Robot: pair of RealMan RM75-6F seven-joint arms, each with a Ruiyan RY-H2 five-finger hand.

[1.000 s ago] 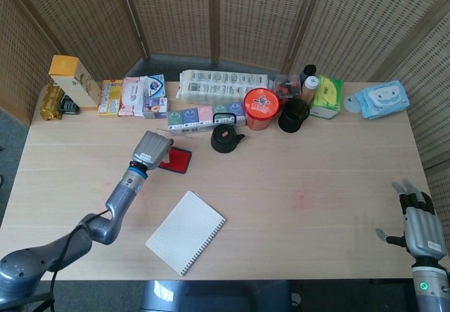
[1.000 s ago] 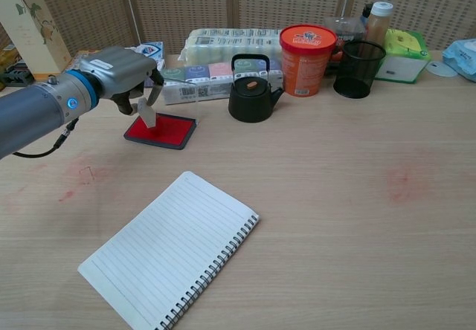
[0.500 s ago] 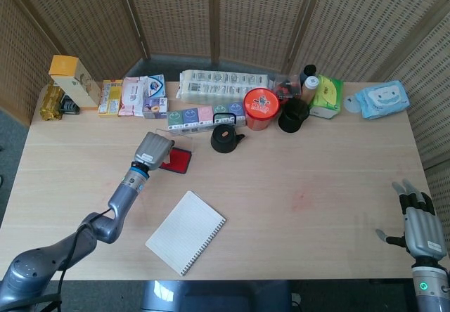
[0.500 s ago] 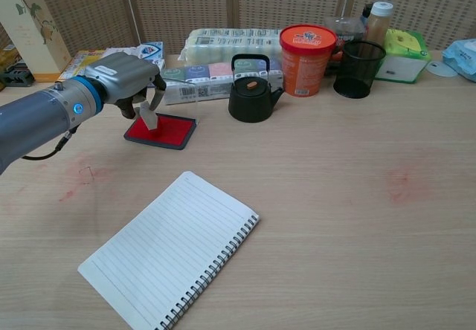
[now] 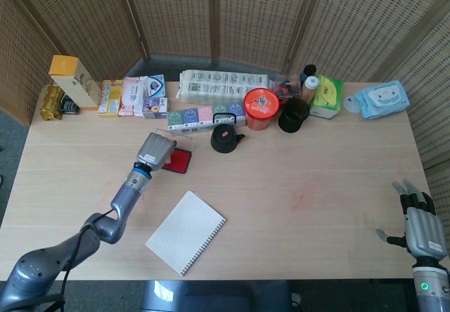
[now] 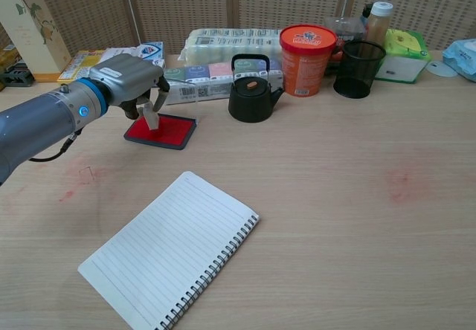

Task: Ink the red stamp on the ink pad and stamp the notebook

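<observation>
My left hand (image 6: 128,77) (image 5: 156,150) pinches a small pale stamp (image 6: 152,115) whose lower end stands on the red ink pad (image 6: 169,132) (image 5: 182,161). In the head view the hand hides the stamp. The open spiral notebook (image 6: 171,250) (image 5: 186,232) lies blank on the table in front of the pad, nearer to me. At the table's near right corner, only in the head view, my right hand (image 5: 420,228) rests with its fingers apart and nothing in it.
Behind the pad stand a black kettle (image 6: 251,91), an orange tub (image 6: 307,48), a black mesh cup (image 6: 358,68) and a row of boxes (image 6: 208,77). A tall box (image 6: 30,25) stands far left. Faint red marks stain the wood (image 6: 400,178).
My left hand has shifted slightly to the right over the ink pad, with the stamp still in it. The right hand has not moved.
</observation>
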